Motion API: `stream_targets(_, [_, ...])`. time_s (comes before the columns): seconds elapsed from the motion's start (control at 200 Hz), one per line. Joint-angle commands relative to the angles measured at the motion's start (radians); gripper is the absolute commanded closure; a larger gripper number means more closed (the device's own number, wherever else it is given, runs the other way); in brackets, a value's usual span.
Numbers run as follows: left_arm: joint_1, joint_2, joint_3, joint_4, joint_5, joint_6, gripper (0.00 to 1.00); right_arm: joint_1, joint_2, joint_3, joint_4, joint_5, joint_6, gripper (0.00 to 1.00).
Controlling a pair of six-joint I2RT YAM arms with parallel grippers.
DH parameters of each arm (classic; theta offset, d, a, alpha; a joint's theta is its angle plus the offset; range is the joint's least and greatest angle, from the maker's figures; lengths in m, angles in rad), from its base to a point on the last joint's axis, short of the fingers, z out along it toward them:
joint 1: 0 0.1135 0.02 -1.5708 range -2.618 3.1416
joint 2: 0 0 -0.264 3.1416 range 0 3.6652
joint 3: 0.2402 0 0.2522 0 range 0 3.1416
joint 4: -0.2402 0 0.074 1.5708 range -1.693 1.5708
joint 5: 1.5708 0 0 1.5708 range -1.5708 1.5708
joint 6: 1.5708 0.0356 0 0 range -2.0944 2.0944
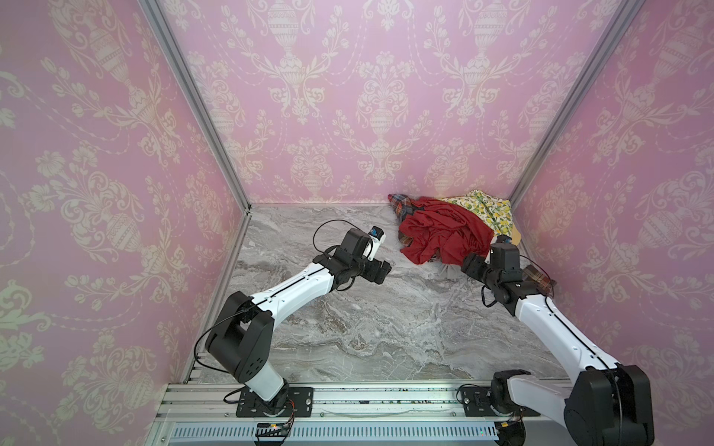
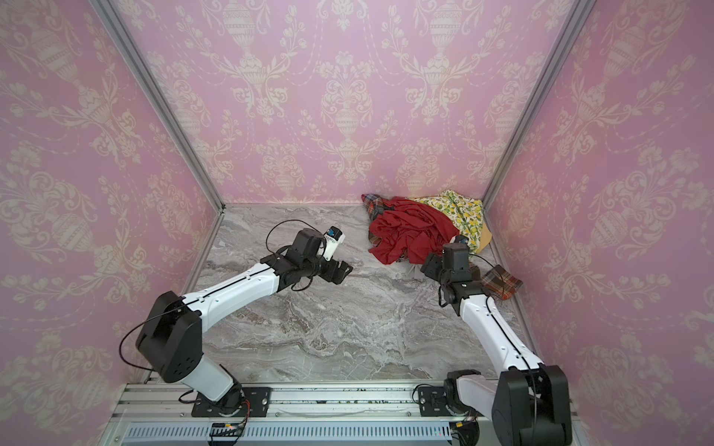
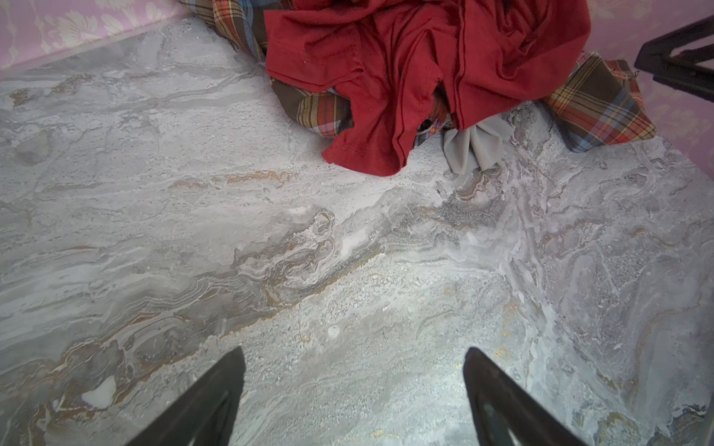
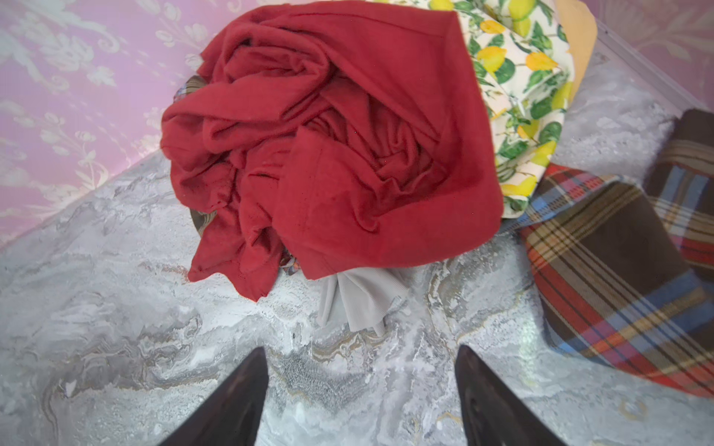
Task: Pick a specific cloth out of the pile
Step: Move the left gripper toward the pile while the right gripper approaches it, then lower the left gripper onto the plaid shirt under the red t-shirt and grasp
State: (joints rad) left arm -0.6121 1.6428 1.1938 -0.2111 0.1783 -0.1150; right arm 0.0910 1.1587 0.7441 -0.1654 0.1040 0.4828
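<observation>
Two white and black robot arms reach over a grey marble-patterned table [image 1: 367, 309] boxed in by pink wallpapered walls [image 1: 347, 96] with a cream urn pattern. The pile [image 2: 417, 228] sits in the far right corner, against the back wall and close to the right one. A crumpled plain red cloth [image 4: 347, 135] tops it, with a cream lemon-print cloth [image 4: 517, 77] and a pale yellow cloth [image 4: 581, 46] behind, and a grey scrap [image 4: 355, 301] poking out at the front edge. The plaid cloth [image 4: 602, 270] – brown, orange-red and blue checks – lies mostly under the red one. It shows at the pile's far left edge by the back wall, and a broad fold spreads onto the table beside the right wall, next to the right arm's wrist. The right gripper [image 4: 361, 347] has its jaws spread with nothing between them, its tips near the grey scrap but apart from it. The left gripper [image 3: 354, 349] is likewise spread wide and holds nothing, over bare marble well short of the pile. A small white and blue module [image 1: 375, 236] on the left wrist bears marks too small to read. Open marble runs from the pile's front and left edges to the left wall and the aluminium rail [image 1: 347, 397] at the front.
</observation>
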Motion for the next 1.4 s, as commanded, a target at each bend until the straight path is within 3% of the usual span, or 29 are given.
stream_targets(0.0, [-0.002,0.086,0.107,-0.021,0.004,-0.082,0.15,0.042,-0.006,-0.004,0.051,0.025,-0.103,0.23])
stream_targets(0.285, [0.040,0.384,0.358,0.028,0.073,-0.085,0.30,0.072,-0.067,0.004,0.085,-0.044,-0.193,0.21])
stream_targets(0.485, [0.104,0.541,0.464,0.122,0.174,-0.058,0.44,0.075,-0.086,0.004,0.131,-0.105,-0.176,0.22])
stream_targets(0.971, [0.134,0.790,0.748,0.124,0.245,-0.002,0.47,0.113,-0.045,0.022,0.202,-0.135,-0.176,0.22])
stream_targets(1.391, [0.147,0.941,0.991,-0.029,0.276,-0.002,0.51,0.122,-0.028,0.050,0.226,-0.116,-0.213,0.21])
